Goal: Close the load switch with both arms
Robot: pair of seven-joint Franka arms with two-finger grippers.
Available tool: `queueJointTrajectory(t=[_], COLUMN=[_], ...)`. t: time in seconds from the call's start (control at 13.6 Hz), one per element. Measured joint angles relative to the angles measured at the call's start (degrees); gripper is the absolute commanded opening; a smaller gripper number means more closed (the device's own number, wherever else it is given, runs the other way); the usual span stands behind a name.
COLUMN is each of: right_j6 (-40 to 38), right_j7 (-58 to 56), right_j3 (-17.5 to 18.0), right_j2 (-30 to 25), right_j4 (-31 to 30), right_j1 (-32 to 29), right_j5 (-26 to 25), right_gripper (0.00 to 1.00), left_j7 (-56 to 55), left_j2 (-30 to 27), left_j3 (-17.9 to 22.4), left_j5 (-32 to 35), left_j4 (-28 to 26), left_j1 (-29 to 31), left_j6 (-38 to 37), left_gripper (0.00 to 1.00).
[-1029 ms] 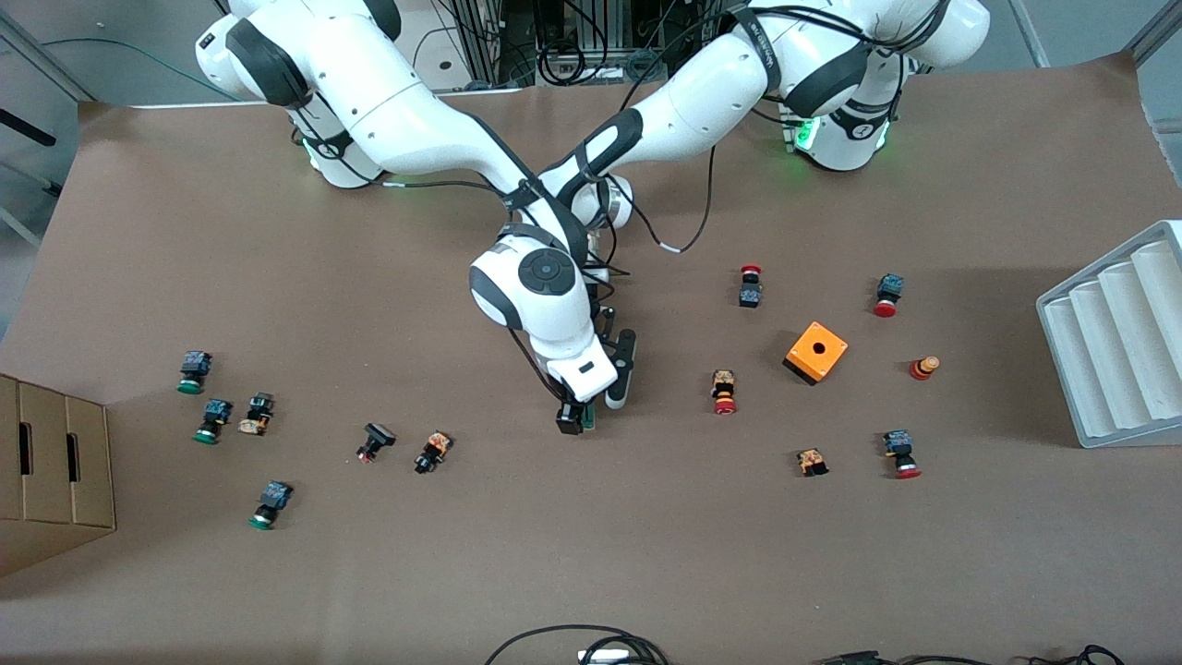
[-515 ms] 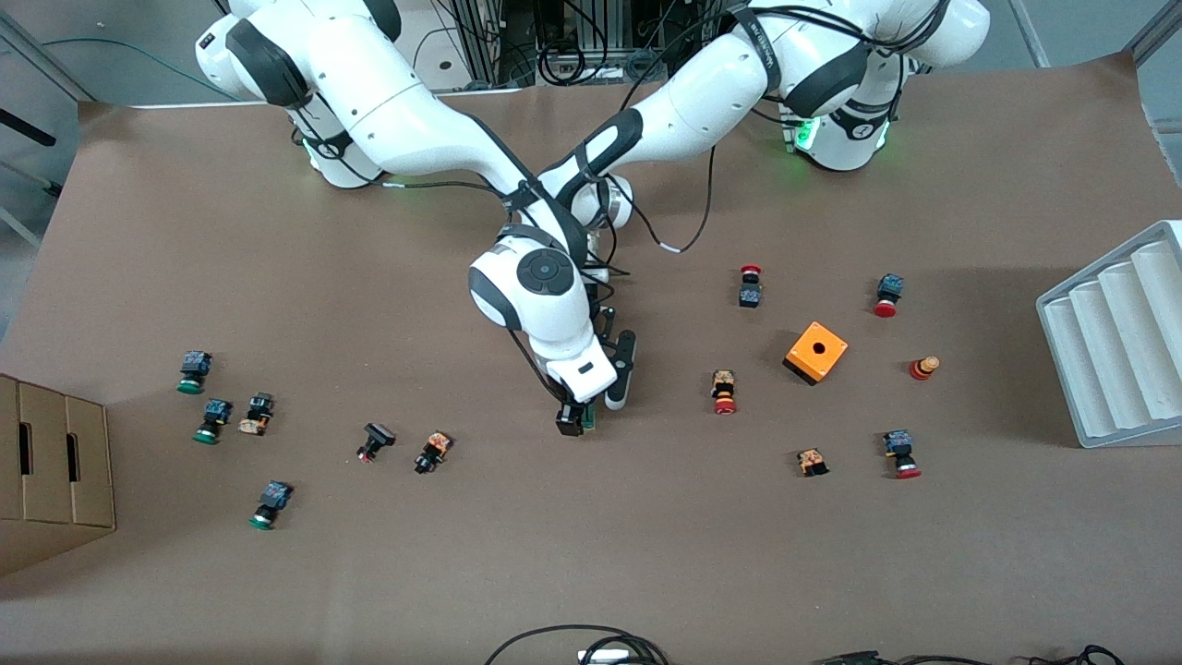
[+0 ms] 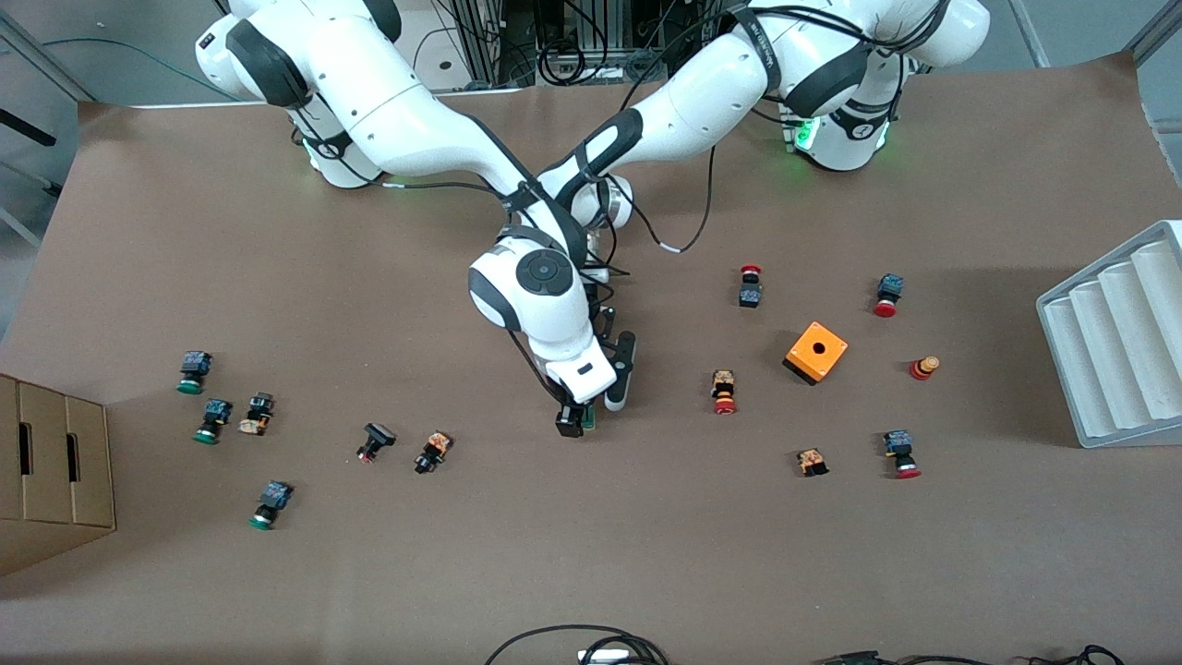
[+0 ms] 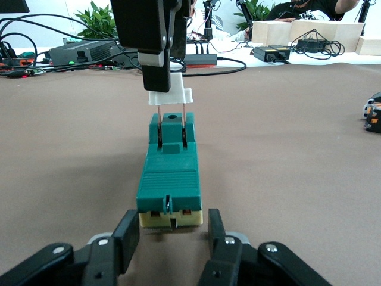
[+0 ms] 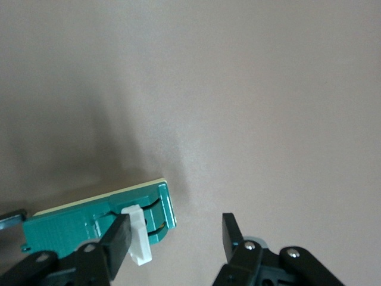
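Note:
The green load switch (image 4: 169,179) lies flat on the brown table, with its white sliding piece (image 4: 170,95) pulled out on two thin pins at one end. My left gripper (image 4: 171,229) is open and low over the table, its fingers (image 4: 127,237) flanking the switch's yellowish other end. My right gripper (image 5: 175,229) is open over the white piece (image 5: 136,235), with one finger (image 5: 121,235) against it. In the front view the right gripper (image 3: 572,420) hides most of the switch (image 3: 589,421), and the left gripper (image 3: 617,390) sits beside it under the right arm.
An orange box with a hole (image 3: 815,352) and several red-capped push-buttons (image 3: 724,392) lie toward the left arm's end. Several green-capped push-buttons (image 3: 213,420) and a cardboard box (image 3: 46,471) lie toward the right arm's end. A white ribbed rack (image 3: 1117,337) stands at the table edge.

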Motion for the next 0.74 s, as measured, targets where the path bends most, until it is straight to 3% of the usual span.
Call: queueJointTrajectory(t=[0.74], right_j6=[1.6], right_j7=[0.0], right_j3=[-0.5], right_j2=[1.6], right_j4=[1.3], right_j1=[-0.1], right_j5=[0.0], right_gripper=[0.69], left_j7=[0.0], left_j2=[0.0], left_j3=[0.0], left_j5=[0.0], left_j4=[0.0], left_j1=[0.0], left_j6=[0.0], left_gripper=[0.53])
